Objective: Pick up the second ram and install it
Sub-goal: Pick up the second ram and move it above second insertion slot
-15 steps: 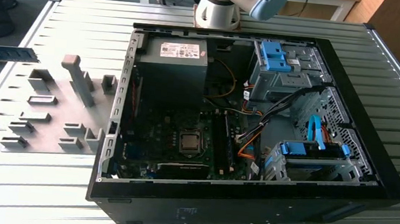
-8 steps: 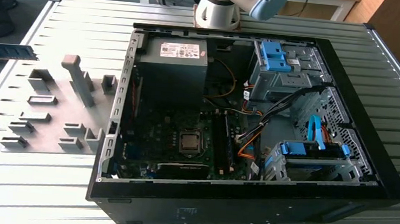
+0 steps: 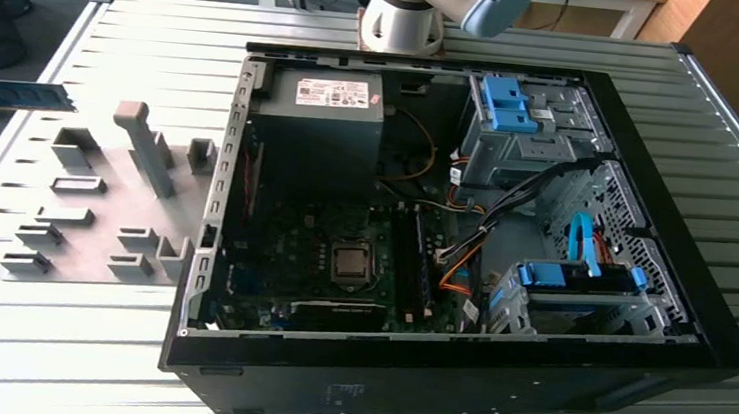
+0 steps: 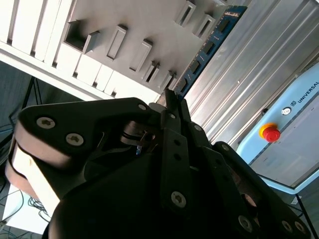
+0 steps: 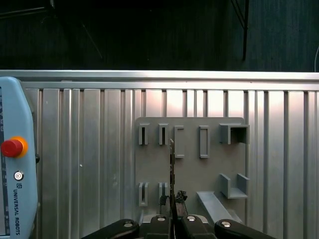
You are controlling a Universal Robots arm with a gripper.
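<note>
The claw was clamped on the ram, its matte black fingers pinching one end of the stick and hiding that end. In the first wrist view the ram showed edge-on, a thin dark line with no detail to read. In the second wrist view the claw's bolted black body blocked much of the frame, and the ram ran away from it as a flat blue-green strip with a row of dark chips.

Behind the ram lay the grey plate, smooth plastic with raised rectangular slots and open brackets. The plate sat on the counter, ribbed bright metal. A pale blue pendant with a red button was cut off at the frame edge.

In the exterior view the ram hung at the exterior view's left edge, well apart from the open black case. The plate lay between them on the counter.
</note>
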